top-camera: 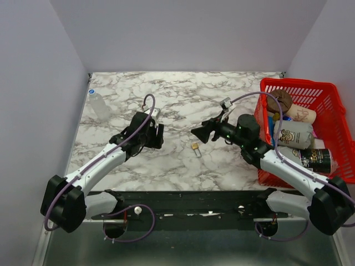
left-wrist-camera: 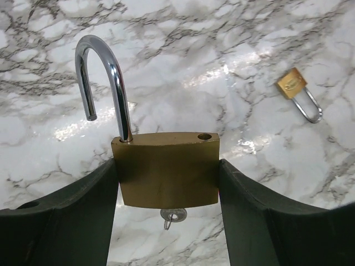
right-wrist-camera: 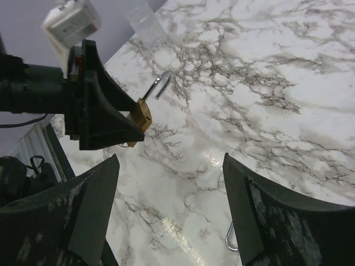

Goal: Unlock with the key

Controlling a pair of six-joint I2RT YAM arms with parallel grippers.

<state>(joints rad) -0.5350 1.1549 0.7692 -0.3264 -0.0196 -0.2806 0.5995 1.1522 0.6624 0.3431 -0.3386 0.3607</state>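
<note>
Locate padlock [left-wrist-camera: 166, 169] clamped by its side edges in left claw [top-camera: 157, 134], over surface [top-camera: 166, 94]. Note shackle [left-wrist-camera: 105, 66]: one leg out of body, its hole bare; treat as already unlocked. Find key [left-wrist-camera: 173, 215] seated in underside, pointing back toward left wrist, in line with shackle legs. See right claw [top-camera: 198, 133] with jaws wide apart, holding nothing, facing padlock from the right, near but not touching. For any further key work, use right claw, the only free one, reaching beneath body along that axis. Ignore small lock [top-camera: 195, 148] lying on surface near right claw.
</note>
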